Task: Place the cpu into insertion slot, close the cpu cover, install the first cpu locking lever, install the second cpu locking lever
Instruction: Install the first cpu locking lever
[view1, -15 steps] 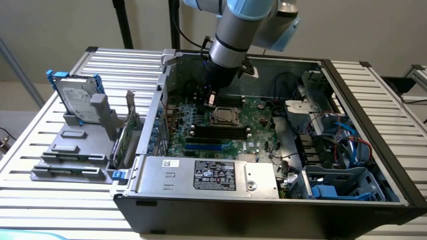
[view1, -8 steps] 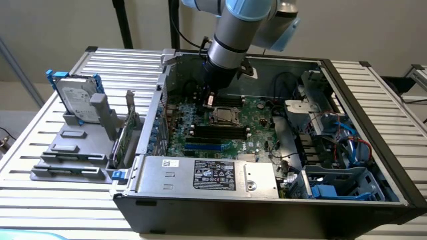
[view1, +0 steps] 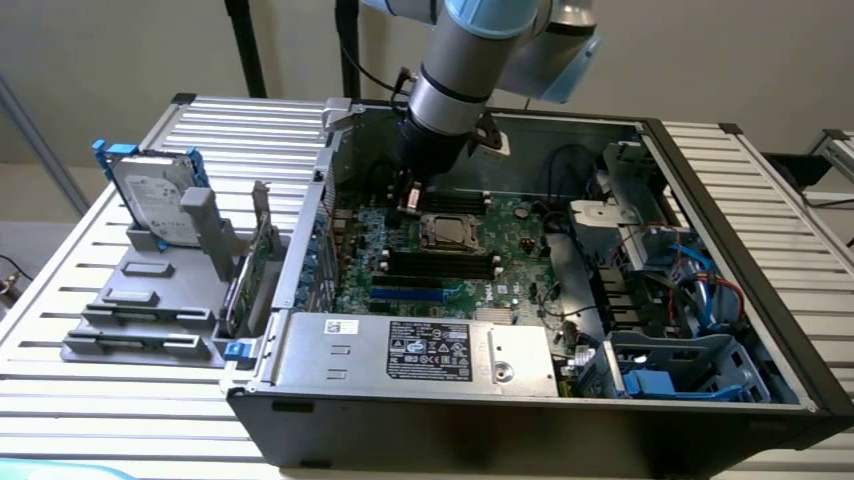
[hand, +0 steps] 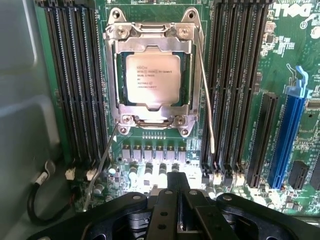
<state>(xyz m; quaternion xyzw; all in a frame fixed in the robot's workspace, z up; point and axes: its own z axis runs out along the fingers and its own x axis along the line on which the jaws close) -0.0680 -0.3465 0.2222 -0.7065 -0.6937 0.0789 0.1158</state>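
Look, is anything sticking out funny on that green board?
Yes. One locking lever angles loose beside the cpu cover, and the other lever slants off the opposite corner. Neither lies tucked flat. The cpu sits square under the cover.

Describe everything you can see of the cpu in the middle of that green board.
The cpu is a small flat square chip with a silver-grey metal top printed with several lines of fine text. It lies flat in the insertion slot on the green motherboard, between banks of long black memory slots. The cpu cover, a thin silvery frame, looks lowered over its margins, leaving the top showing through the window. Two thin wire locking levers angle away from the socket's corners.
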